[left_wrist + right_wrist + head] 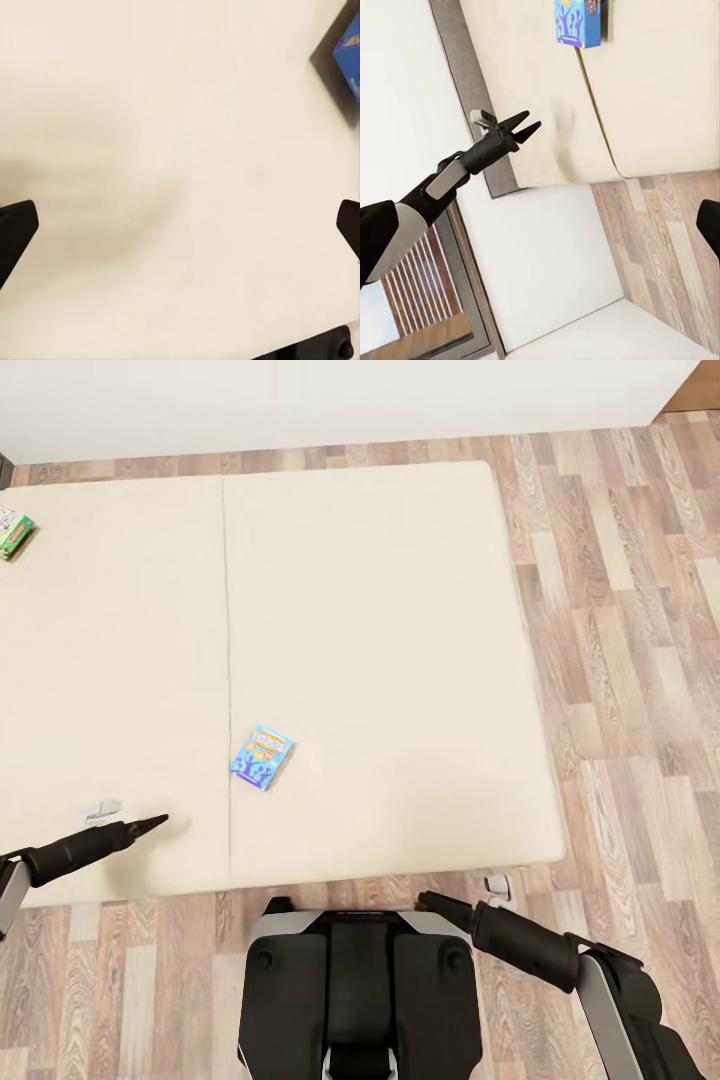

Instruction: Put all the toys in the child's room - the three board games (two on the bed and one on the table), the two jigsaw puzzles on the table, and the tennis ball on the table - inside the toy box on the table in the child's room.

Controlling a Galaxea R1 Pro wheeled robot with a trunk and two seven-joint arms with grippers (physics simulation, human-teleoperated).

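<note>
I'm parked at the bed [380,610] going for the blue game box [261,757] near its front edge, so next my left gripper [150,823], spread open and empty, slides right to straddle it; can't tell on the right gripper [432,901].

The bed [380,610] is creamy beige. One board game [261,757] is bright blue with cartoons; another [14,531], toward ten o'clock, is green and white. The floor [620,660] is brown striped wood.
</note>
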